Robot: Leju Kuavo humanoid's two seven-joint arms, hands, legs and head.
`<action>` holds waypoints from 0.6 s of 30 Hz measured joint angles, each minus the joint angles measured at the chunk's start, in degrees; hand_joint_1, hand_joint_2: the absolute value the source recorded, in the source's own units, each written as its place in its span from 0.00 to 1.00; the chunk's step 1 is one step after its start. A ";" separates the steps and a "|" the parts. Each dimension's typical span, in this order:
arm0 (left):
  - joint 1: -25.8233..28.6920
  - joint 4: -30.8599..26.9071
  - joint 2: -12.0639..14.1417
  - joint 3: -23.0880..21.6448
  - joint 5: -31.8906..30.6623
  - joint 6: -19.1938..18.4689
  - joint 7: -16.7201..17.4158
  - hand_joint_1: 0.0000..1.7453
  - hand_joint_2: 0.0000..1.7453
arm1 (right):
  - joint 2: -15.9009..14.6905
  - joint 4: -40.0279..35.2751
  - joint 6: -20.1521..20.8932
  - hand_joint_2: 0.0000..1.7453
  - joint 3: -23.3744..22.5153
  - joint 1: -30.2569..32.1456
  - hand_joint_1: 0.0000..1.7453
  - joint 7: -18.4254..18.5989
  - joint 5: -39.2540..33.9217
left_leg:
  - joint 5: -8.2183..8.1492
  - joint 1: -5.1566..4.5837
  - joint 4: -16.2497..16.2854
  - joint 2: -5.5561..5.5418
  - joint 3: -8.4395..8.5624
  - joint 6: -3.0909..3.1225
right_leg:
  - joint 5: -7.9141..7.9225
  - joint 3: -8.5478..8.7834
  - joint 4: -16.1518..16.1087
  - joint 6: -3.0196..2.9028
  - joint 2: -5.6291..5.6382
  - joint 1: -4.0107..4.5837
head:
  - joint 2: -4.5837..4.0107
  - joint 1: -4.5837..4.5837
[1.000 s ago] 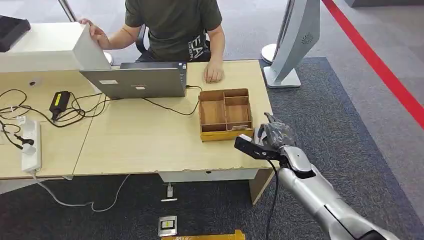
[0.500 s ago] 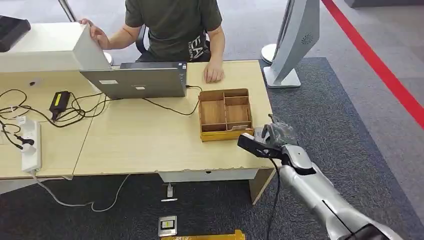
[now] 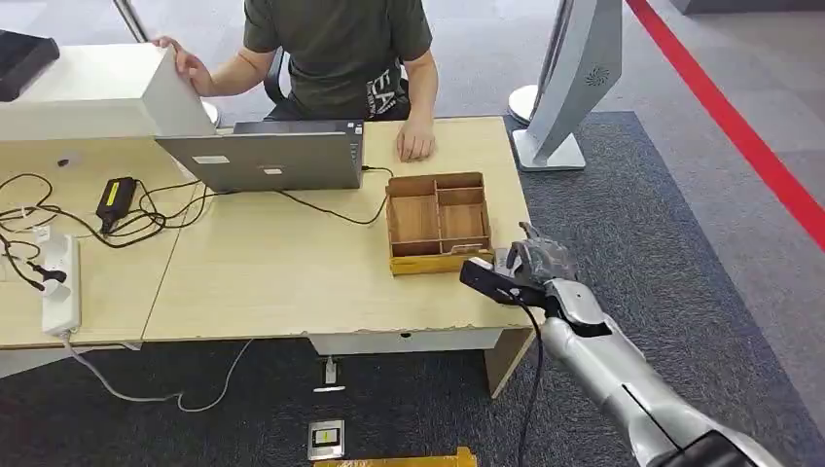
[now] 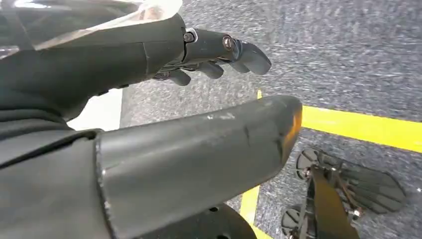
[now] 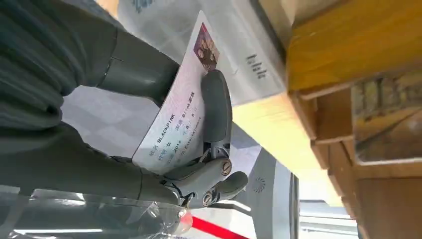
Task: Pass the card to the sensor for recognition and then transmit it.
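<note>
My right hand [image 3: 538, 261] hovers at the table's front right corner, just right of the wooden divided box [image 3: 438, 222]. In the right wrist view that hand [image 5: 99, 89] pinches a white printed card [image 5: 171, 127] between thumb and fingers [image 5: 216, 109]. The card's far end, with a small photo, lies close over a flat white sensor [image 5: 244, 55] beside the box [image 5: 358, 59]; whether they touch I cannot tell. A sliver of the sensor [image 3: 500, 259] shows beside the hand. My left hand [image 4: 149, 99] hangs over the floor, fingers apart, holding nothing.
A person sits behind the table [image 3: 282, 282] with one hand [image 3: 415, 146] resting on it near a laptop [image 3: 268, 156]. Cables, a power brick [image 3: 115, 199] and a power strip [image 3: 58, 282] lie at the left. A grey stand [image 3: 564, 88] rises off the table's right end.
My right hand with the card has edged slightly forward and right, closer to the box's corner. The person and the table's things have stayed put.
</note>
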 joint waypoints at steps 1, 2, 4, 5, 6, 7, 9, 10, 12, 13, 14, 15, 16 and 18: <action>0.01 0.00 -0.07 0.13 0.07 0.11 -0.02 0.00 0.00 | 0.31 0.22 0.02 1.00 0.00 0.14 1.00 -0.13 -0.02 | 0.00 0.00 0.00 0.00 0.00 0.00 | 0.00 0.00 0.00 0.00 0.00 0.00 | 0.00 0.00; 0.00 0.00 -0.15 0.20 0.15 0.22 -0.04 0.00 0.00 | 0.48 0.37 0.04 1.00 0.00 0.31 1.00 -0.35 -0.02 | 0.00 0.00 0.00 0.00 0.00 0.00 | 0.00 0.00 -0.01 0.00 0.00 0.00 | 0.00 0.02; 0.00 0.00 -0.26 0.35 0.22 0.37 -0.04 0.00 0.00 | 1.05 0.81 0.02 1.00 0.00 0.44 1.00 -0.55 -0.02 | 0.00 0.00 0.00 0.00 0.01 0.00 | 0.00 0.00 -0.01 0.00 0.00 0.00 | 0.00 0.00; 0.00 0.00 -0.33 0.50 0.37 0.50 -0.04 0.00 0.00 | 1.36 1.03 -0.11 1.00 0.00 0.52 1.00 -0.64 0.00 | 0.00 0.00 0.00 0.00 0.02 0.00 | 0.00 0.01 -0.01 0.00 0.00 0.00 | 0.00 0.00; 0.00 0.00 -0.42 0.61 0.44 0.57 -0.04 0.00 0.00 | 1.53 1.25 -0.22 1.00 0.00 0.52 1.00 -0.68 0.00 | 0.00 0.00 0.00 0.00 0.03 0.00 | 0.00 0.02 -0.01 0.00 0.00 0.00 | 0.00 0.00; 0.00 0.00 -0.46 0.70 0.53 0.70 -0.04 0.00 0.00 | 1.81 1.44 -0.24 1.00 0.00 0.52 1.00 -0.72 0.00 | 0.00 0.00 0.00 0.00 0.04 0.00 | 0.00 0.02 -0.01 0.00 0.00 0.00 | 0.00 0.00; 0.01 0.00 -0.53 0.88 0.68 0.90 -0.07 0.00 0.00 | 2.08 1.84 -0.39 1.00 0.02 0.64 1.00 -0.81 -0.09 | 0.00 0.00 0.00 -0.01 0.02 0.00 | 0.00 0.02 -0.01 0.00 0.00 0.00 | 0.00 0.00; 0.02 0.00 -0.55 0.96 0.70 0.94 -0.07 0.00 0.00 | 2.19 2.01 -0.46 1.00 0.02 0.64 1.00 -0.85 -0.11 | 0.00 0.00 0.00 -0.01 0.02 0.00 | 0.00 0.02 -0.01 0.00 0.00 0.00 | 0.00 0.00; 0.02 0.00 -0.55 1.09 0.70 1.01 -0.04 0.00 0.00 | 2.36 2.27 -0.46 1.00 0.00 0.59 1.00 -0.85 -0.11 | 0.00 0.00 0.00 -0.01 0.02 0.00 | 0.00 0.03 -0.01 0.00 0.00 0.00 | 0.00 0.00; 0.02 0.00 -0.55 1.14 0.70 1.03 -0.04 0.00 0.00 | 2.36 2.41 -0.41 1.00 0.00 0.54 1.00 -0.85 -0.09 | 0.00 0.00 0.00 -0.01 0.02 0.00 | 0.00 0.03 0.00 0.00 0.00 0.00 | 0.00 0.00; 0.03 0.00 -0.55 1.20 0.68 1.03 -0.02 0.00 0.00 | 2.36 2.54 -0.37 1.00 0.02 0.51 1.00 -0.85 0.00 | 0.00 0.00 0.00 -0.01 0.02 0.00 | 0.00 0.03 -0.01 0.00 0.00 0.00 | 0.00 0.00; 0.03 0.00 -0.55 1.29 0.70 1.01 -0.02 0.00 0.00 | 2.36 2.62 -0.33 1.00 0.00 0.48 1.00 -0.85 0.11 | 0.00 0.00 0.00 -0.01 0.02 0.00 | 0.00 0.02 -0.01 0.00 0.00 0.00 | 0.00 0.00; 0.03 0.00 -0.55 1.38 0.70 1.01 -0.02 0.00 0.00 | 2.36 2.75 -0.28 1.00 0.02 0.41 1.00 -0.85 0.26 | 0.00 0.00 0.01 -0.01 0.02 0.00 | 0.00 0.02 -0.01 0.00 0.00 0.00 | 0.00 0.00; 0.03 0.00 -0.55 1.49 0.68 0.96 -0.02 0.00 0.00 | 2.36 3.04 -0.28 1.00 0.02 0.01 1.00 -0.55 0.55 | 0.00 -0.01 0.00 -0.01 0.01 0.00 | 0.00 0.01 -0.01 0.00 0.00 -0.01 | 0.00 -0.02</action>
